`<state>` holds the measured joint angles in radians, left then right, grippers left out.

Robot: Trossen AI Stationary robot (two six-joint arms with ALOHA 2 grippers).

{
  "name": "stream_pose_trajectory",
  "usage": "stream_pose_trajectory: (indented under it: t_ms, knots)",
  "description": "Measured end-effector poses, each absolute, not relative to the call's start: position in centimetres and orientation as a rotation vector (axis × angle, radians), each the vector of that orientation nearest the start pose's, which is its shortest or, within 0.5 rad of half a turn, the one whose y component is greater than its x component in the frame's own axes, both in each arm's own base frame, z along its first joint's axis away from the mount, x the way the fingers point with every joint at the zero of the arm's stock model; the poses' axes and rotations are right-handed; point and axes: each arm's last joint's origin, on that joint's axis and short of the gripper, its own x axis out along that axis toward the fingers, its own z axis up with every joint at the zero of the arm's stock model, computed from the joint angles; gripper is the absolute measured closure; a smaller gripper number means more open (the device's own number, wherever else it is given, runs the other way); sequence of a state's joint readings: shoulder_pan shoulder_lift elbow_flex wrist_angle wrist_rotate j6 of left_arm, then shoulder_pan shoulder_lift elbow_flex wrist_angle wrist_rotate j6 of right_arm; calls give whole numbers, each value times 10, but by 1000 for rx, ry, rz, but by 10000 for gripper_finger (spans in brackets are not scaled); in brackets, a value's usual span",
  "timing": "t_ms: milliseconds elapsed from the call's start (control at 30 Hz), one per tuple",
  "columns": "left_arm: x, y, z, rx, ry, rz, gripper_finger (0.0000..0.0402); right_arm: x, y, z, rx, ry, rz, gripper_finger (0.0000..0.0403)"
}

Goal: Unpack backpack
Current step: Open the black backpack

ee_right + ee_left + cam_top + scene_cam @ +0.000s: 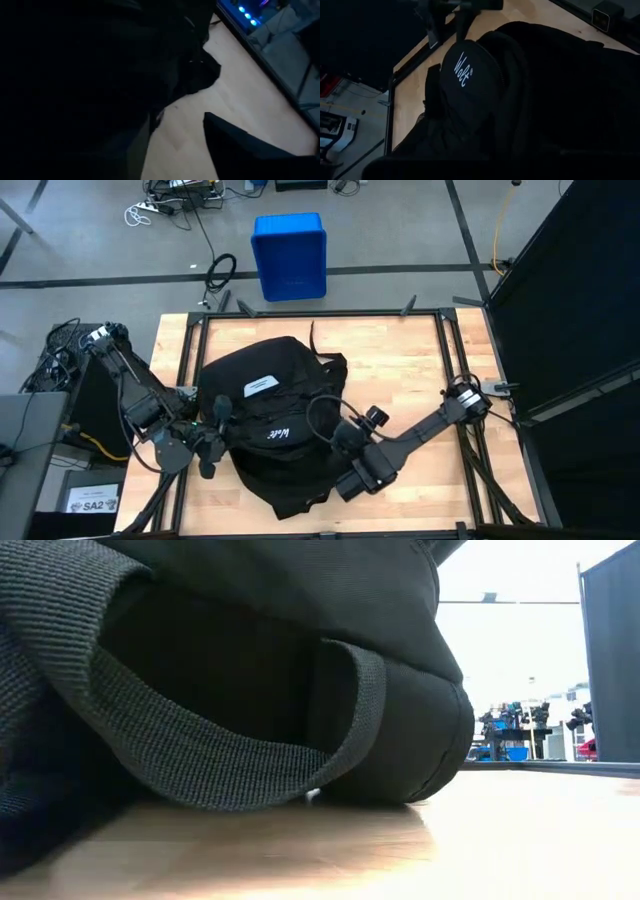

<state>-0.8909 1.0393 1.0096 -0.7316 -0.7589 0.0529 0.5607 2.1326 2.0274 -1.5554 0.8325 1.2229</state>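
Tabletop: pale wooden tabletop [420,370] framed by dark rails, seen from above.
Room: grey floor beyond the far edge, with a blue plastic bin [289,256] and loose cables [221,272] on it; a dark curtain [575,290] stands past the right edge.
Backpack: large black fabric backpack [265,420] lying flat on the left half of the tabletop, reaching close to the near edge; a white rectangular label [261,386] and small white lettering [277,435] face up.
Strap: from table height, a woven black strap loop [250,755] rests on the wood in front of the pack.
Left jaws: the left gripper [212,442] sits at the pack's left side, jaws closed; whether they pinch fabric cannot be told.
Right jaws: the right gripper [345,442] is at the pack's right side; how wide its jaws stand cannot be told.
Open room: bare wood stretches from the pack to the right edge and along the far edge.
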Motion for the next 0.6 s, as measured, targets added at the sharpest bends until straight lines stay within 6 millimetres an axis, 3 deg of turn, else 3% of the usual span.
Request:
stream_pose_trajectory:
  t_ms: [167, 300, 600]
  knots:
    - [139, -141, 322, 611, 516, -136, 401, 354, 205, 269, 97, 845, -843, 183]
    - [140, -141, 322, 606, 516, -135, 401, 361, 209, 254, 189, 859, -808, 169]
    - [139, -141, 322, 593, 523, -150, 401, 361, 192, 233, 228, 910, -913, 192]
